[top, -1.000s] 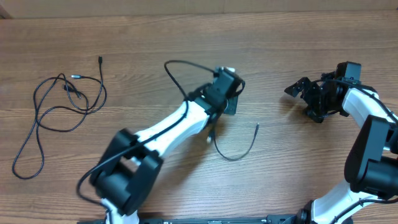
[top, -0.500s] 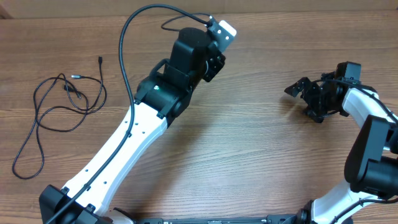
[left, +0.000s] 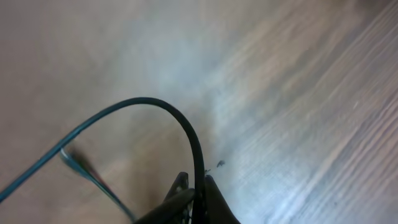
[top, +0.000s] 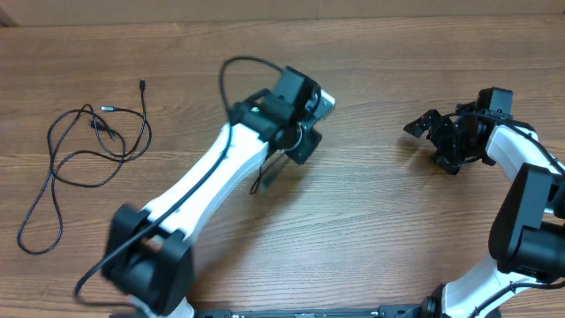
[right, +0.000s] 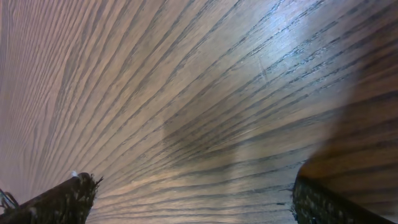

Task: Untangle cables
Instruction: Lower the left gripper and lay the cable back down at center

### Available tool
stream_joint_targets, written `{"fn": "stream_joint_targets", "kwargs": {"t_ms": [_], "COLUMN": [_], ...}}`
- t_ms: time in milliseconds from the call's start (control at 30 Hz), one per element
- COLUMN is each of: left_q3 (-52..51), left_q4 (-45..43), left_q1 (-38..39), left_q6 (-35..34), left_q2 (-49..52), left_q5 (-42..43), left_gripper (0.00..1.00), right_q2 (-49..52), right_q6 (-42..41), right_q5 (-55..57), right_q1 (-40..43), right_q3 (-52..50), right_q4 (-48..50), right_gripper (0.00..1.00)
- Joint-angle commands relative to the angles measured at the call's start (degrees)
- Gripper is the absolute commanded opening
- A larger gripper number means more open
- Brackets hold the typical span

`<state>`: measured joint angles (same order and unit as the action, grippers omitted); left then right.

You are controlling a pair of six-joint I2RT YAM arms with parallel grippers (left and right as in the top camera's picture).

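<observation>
Overhead, loose tangle of thin black flexible cables (top: 99,126) at left on brown wood-grain surface (top: 371,238), left hand (top: 300,146) mid-surface, right hand (top: 430,146) at right, fingers apart, left wrist view, left hand clamped on separate thin black cable strand (left: 186,124), right wrist view, fingers spread above surface.

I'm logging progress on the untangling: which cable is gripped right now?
The single cable pinched in the shut left gripper, near the middle of the table. The looped cables lie loose at the table's left, untouched.
</observation>
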<state>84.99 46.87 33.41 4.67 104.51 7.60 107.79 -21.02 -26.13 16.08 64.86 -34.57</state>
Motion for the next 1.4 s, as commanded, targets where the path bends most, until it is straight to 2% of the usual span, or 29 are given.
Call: {"fn": "stream_joint_targets", "kwargs": {"t_ms": [0,167,200,267,367,433,500,700,833,1167,1367], "left_q3": [0.33,0.74,1.33,2.91,6.25,7.72,8.09,8.13,8.96,23.34,22.25], "left_q4": [3.02,7.02,7.43,8.85,12.44,14.49,15.32,16.96,17.33,28.17,26.23], "left_q1": [0.74,0.52,0.31,-0.09,-0.24,-0.24,-0.22,-0.07,-0.04,0.09,0.02], "left_q6": [-5.35,-5.35,-5.35,-5.4,-5.38,-5.38,-5.33,-5.62,-8.57,-8.79,-9.2], "left_q2": [4.35,5.16,4.72,3.98,3.56,3.56,3.56,3.58,3.56,3.56,3.78], "left_q5": [4.39,8.39,9.46,11.3,11.72,11.67,11.45,8.57,3.82,4.17,-1.27], "left_gripper": [0.04,0.1,0.15,0.34,0.47,0.68,1.0,1.0,1.0,1.0,1.0], "right_q2": [0.66,0.66,0.66,0.66,0.66,0.66,0.66,0.66,0.66,0.66,0.66], "right_q6": [-0.2,-0.2,-0.2,-0.2,-0.2,-0.2,-0.2,-0.2,-0.2,-0.2,-0.2], "right_q5": [0.59,0.59,0.59,0.59,0.59,0.59,0.59,0.57,0.59,0.59,0.59], "right_q1": [0.17,0.17,0.17,0.17,0.17,0.17,0.17,0.17,0.17,0.17,0.17], "right_q3": [-0.63,-0.63,-0.63,-0.63,-0.63,-0.63,-0.63,-0.63,-0.63,-0.63,-0.63], "right_q4": [0.02,0.02,0.02,0.02,0.02,0.02,0.02,0.02,0.02,0.02,0.02], "right_gripper": [1.0,1.0,1.0,1.0,1.0,1.0,1.0,1.0,1.0,1.0,1.0]}}
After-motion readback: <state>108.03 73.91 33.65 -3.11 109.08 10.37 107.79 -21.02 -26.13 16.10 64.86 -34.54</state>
